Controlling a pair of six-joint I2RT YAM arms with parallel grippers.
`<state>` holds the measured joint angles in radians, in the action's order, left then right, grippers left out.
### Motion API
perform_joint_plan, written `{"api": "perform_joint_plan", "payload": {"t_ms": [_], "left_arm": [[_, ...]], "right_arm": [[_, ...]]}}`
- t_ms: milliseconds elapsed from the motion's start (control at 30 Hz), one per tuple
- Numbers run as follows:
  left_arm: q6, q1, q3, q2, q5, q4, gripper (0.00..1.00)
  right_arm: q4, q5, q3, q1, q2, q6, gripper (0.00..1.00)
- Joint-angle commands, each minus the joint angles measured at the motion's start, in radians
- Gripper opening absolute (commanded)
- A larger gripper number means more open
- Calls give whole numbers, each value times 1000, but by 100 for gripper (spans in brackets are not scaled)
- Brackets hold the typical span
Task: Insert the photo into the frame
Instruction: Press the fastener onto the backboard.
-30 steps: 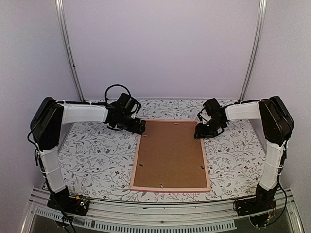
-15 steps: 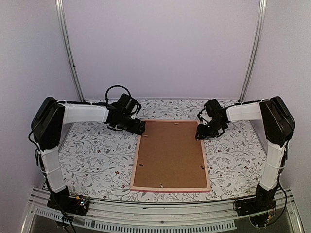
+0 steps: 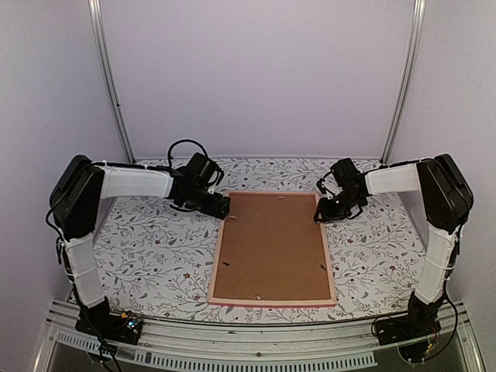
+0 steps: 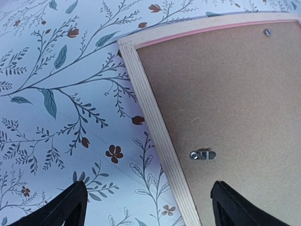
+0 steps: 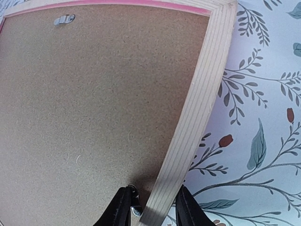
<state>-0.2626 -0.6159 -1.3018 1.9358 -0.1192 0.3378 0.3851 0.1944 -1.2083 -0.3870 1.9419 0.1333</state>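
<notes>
Lying face down mid-picture in the top view on the floral worktop (image 3: 155,240): pink-edged wooden picture frame (image 5: 197,89), brown backing board (image 3: 271,248) seated in it, metal turn clip (image 4: 202,155) showing.

No sight of the photo; whether it sits under the board cannot be told.

State of left claw (image 4: 149,205): spread wide, empty, over the picture frame's upper left corner.

State of right claw (image 5: 155,209): narrowed astride the right rail near the upper right corner; actual grip cannot be told.

Step, by judgement: taking hold of the picture frame to lift or turn it. Next move calls for a secure pinch on the thin rail.

Brands, labels, writing: none legible.
</notes>
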Motion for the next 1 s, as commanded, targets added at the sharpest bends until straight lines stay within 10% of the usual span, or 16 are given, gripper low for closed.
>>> {"api": "perform_joint_plan", "payload": {"t_ms": [0,967], "left_arm": [[-8,16,18,-5,10,-2,94],[-9,34,22,3,29,-4,94]], "right_arm": [[26,-9,34,36,-12,-52,30],[-10,23,106,66,-28,-59,36]]}}
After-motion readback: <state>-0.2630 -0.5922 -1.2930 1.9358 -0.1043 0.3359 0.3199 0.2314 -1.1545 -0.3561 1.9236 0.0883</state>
